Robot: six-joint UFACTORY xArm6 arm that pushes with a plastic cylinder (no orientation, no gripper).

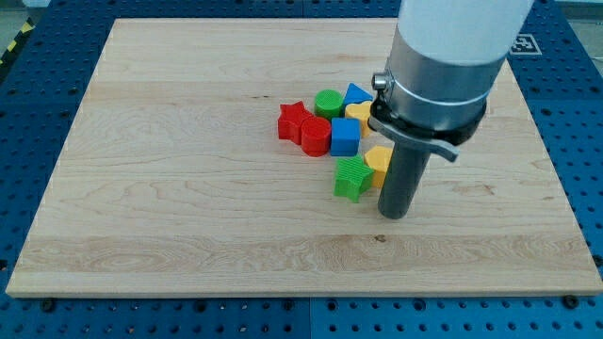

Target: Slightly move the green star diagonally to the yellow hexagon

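Observation:
The green star (352, 177) lies on the wooden board (170, 188), right of centre. The yellow hexagon (379, 162) sits just to its upper right, touching it and partly hidden by the rod. My tip (395, 215) rests on the board just right of and slightly below the green star, directly below the yellow hexagon, a small gap from the star.
A cluster sits above the star: a red star (294, 121), a red cylinder-like block (316, 136), a blue cube (345, 137), a green cylinder (329, 103), a blue triangle (356, 93) and a yellow block (358, 113). The arm's large grey body (443, 56) overhangs the upper right.

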